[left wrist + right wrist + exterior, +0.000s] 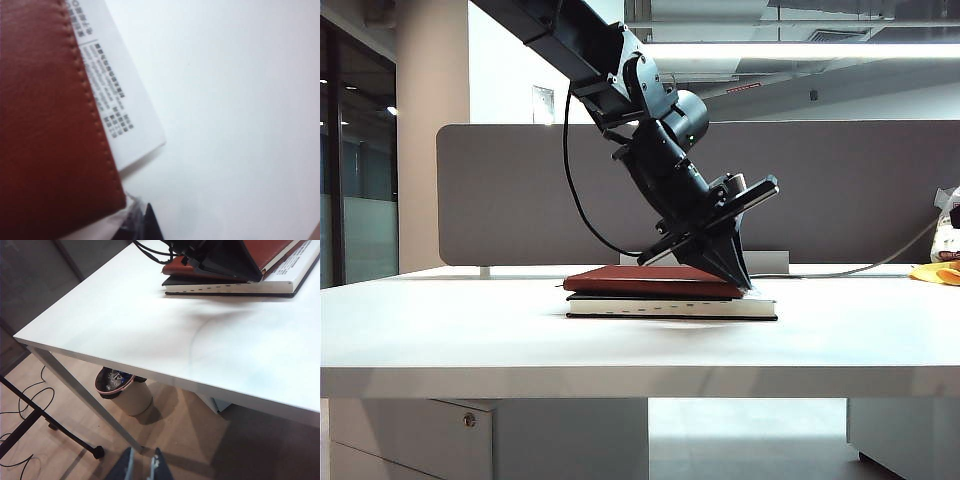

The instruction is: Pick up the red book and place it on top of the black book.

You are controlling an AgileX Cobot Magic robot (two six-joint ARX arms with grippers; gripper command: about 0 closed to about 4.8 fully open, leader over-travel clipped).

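Maroon red book [650, 279] lies on the black book [670, 306]; left hand [740, 280], closed, pins clear plastic at its three-o'clock edge; right hand [141, 466] idles half-open, empty, off the desk [620, 340].

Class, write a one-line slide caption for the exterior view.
Left hand, shut, rests on the red book stacked atop the black book.

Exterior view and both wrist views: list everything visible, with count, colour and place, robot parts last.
red book: one, maroon, lying on the black book.
black book: one, black cover, white page edges, on the table.
table: one, white.
bin: one, pale with a pink rim, on the floor under the table.
partition: one, grey, behind the table.
left gripper: one, black, shut on clear plastic at the red book's edge.
right gripper: one, off the table's side, holding nothing.
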